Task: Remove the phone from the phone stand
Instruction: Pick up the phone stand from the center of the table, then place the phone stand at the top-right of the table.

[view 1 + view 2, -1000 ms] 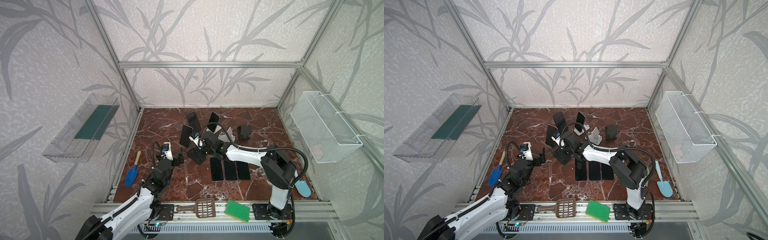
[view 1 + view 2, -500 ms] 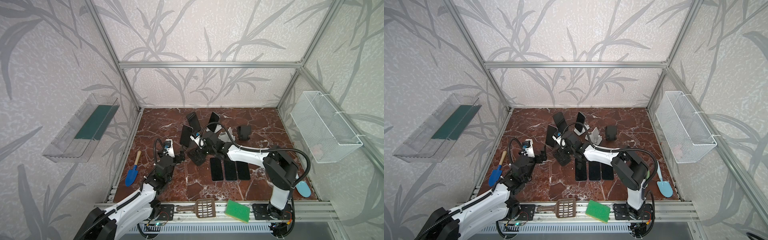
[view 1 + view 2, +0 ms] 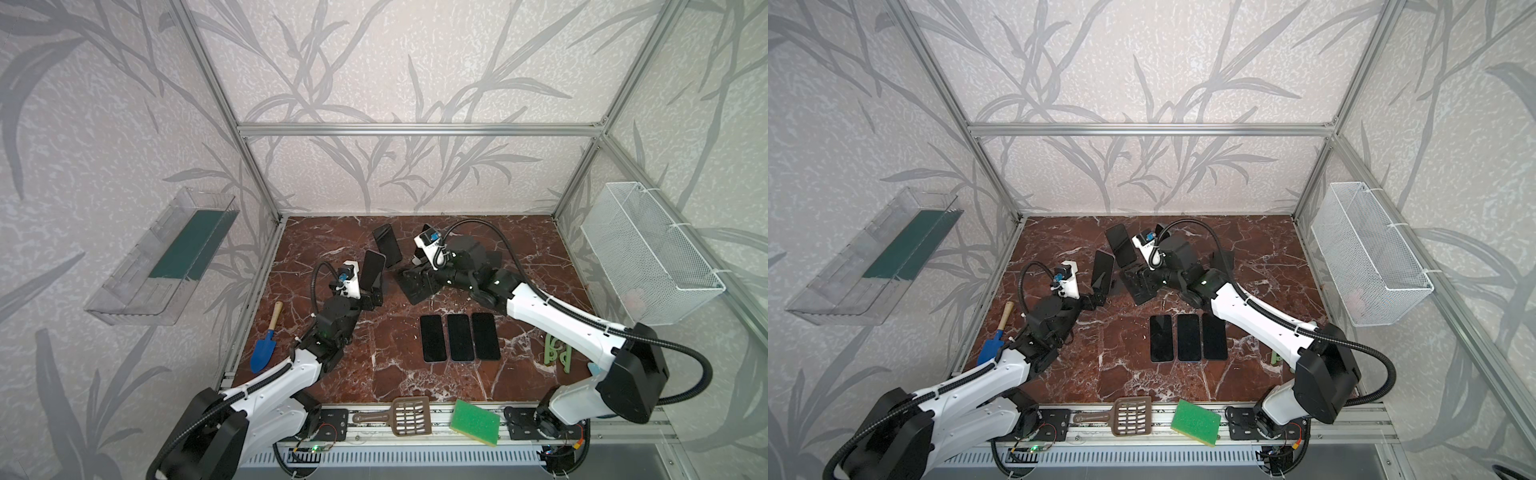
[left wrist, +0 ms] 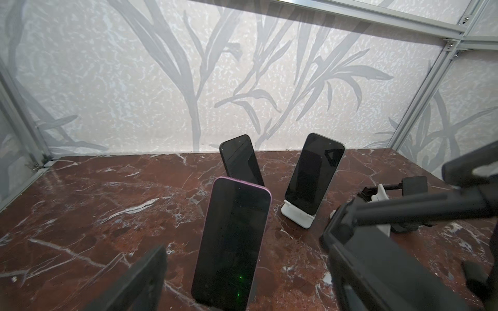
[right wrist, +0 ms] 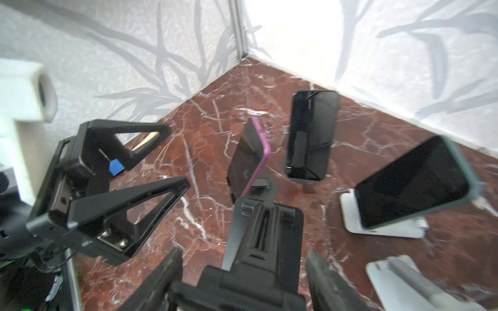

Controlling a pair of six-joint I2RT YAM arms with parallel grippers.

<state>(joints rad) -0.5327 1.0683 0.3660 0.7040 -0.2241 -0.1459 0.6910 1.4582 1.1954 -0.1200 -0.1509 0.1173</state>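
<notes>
- The left gripper (image 5: 176, 157) is spread wide and grasps nothing. Its fingers (image 5: 175, 187) stand just short of the purple-edged phone (image 4: 231, 242), not touching it.
- That phone leans back on its small black stand (image 5: 262, 185), on the marble floor (image 3: 332, 241) a little left of the middle.
- The right gripper (image 5: 244, 254) is clamped on an empty black stand (image 5: 266, 223) beside the purple-edged phone.

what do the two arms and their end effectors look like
The left arm and right arm have white shells, black joints and a black ribbed cable looping alongside. A white camera block with a blue patch sits at each wrist. The left end effector has black, open-framed triangular fingers; the right end effector is black too.
</notes>
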